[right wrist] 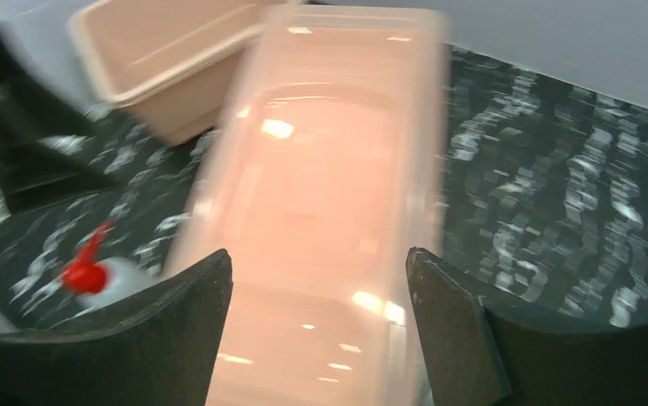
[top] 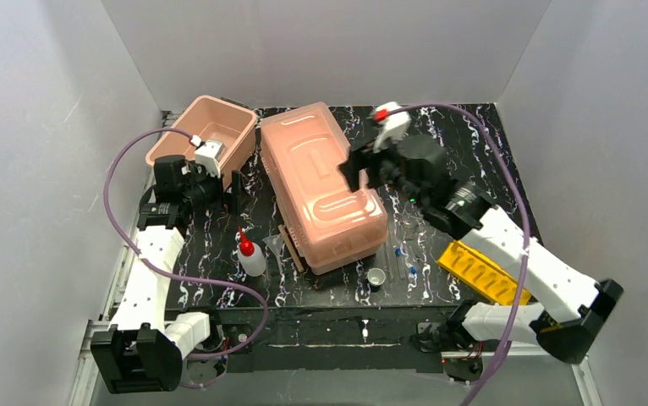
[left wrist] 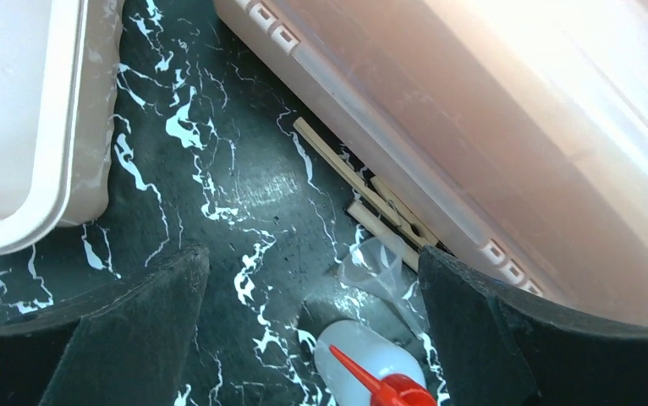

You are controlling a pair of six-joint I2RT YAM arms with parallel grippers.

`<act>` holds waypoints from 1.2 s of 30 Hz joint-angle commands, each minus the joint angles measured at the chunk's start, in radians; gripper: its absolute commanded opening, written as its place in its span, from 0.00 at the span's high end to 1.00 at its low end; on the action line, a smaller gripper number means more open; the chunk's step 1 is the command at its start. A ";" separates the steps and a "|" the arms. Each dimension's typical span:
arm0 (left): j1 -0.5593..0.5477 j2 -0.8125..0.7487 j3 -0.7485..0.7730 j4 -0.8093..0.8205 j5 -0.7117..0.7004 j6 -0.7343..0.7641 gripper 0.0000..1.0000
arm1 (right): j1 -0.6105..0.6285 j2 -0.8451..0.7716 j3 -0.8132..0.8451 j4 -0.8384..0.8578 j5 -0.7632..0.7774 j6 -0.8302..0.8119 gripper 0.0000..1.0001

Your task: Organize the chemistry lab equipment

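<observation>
- Step in hand, by my reading: early sorting, with all the kit loose on the table [top: 490, 152] and none of it gathered
- On the left, the left gripper [left wrist: 310, 262] has its fingers spread wide with nothing between them; it hovers over bare tabletop between the open pink bin [left wrist: 16, 127] and the lidded pink box [left wrist: 473, 127]
- On the right, the right gripper [right wrist: 316, 258] is spread just as wide and is empty, poised above the box lid; whether it touches the lid cannot be told
- The squeeze bottle [top: 251, 256] stands upright near the front edge, left of the box; the clear funnel [left wrist: 370, 264] sits just beside it on the box side, upright or tipped unclear; the wooden clamps [left wrist: 380, 207] lie tight along the foot of the box wall
- The tiny white cup [top: 377, 277] sits just in front of the box; the blue-capped tubes [top: 405, 258] lie scattered to its right; the yellow rack [top: 483, 272] lies flat further right
- Next move, a guess: the left arm is best placed for the bottle or the clamps; the clamps would need a low, narrow pinch clear of the wall, and the funnel looks easy to knock
- Views: the left wrist and the overhead show the clamps and funnel; only the overhead shows the cup, tubes and rack; the right wrist is blurred and gives the lid, the bin and the bottle's red nozzle
</observation>
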 commanded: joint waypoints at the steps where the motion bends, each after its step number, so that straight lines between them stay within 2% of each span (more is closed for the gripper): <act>1: 0.007 -0.009 0.147 -0.193 -0.028 -0.029 0.07 | 0.232 0.124 0.162 -0.090 -0.028 -0.038 0.22; 6: 0.008 0.086 0.316 -0.325 -0.151 -0.082 0.06 | 0.406 0.282 0.252 -0.174 -0.081 -0.038 0.25; 10: 0.017 0.121 0.337 -0.327 -0.203 -0.097 0.05 | 0.447 0.353 0.223 -0.206 -0.132 0.014 0.30; 12: 0.020 0.132 0.347 -0.333 -0.212 -0.103 0.06 | 0.451 0.392 0.196 -0.222 -0.141 0.022 0.35; 16: 0.020 0.129 0.354 -0.324 -0.219 -0.106 0.06 | 0.447 0.458 0.171 -0.260 -0.105 0.011 0.53; 18: 0.021 0.128 0.354 -0.322 -0.219 -0.102 0.06 | 0.432 0.474 0.181 -0.293 -0.118 0.006 0.58; 26: 0.020 0.137 0.336 -0.314 -0.226 -0.084 0.06 | 0.217 0.477 0.152 -0.296 -0.314 -0.019 0.60; 28: 0.020 0.138 0.326 -0.310 -0.217 -0.084 0.07 | 0.206 0.474 0.174 -0.326 -0.331 -0.038 0.59; 33: 0.020 0.141 0.309 -0.302 -0.189 -0.072 0.07 | 0.232 0.381 0.172 -0.327 -0.389 -0.009 0.41; 36: 0.021 0.152 0.303 -0.299 -0.176 -0.068 0.08 | 0.237 0.271 0.083 -0.298 -0.381 0.030 0.42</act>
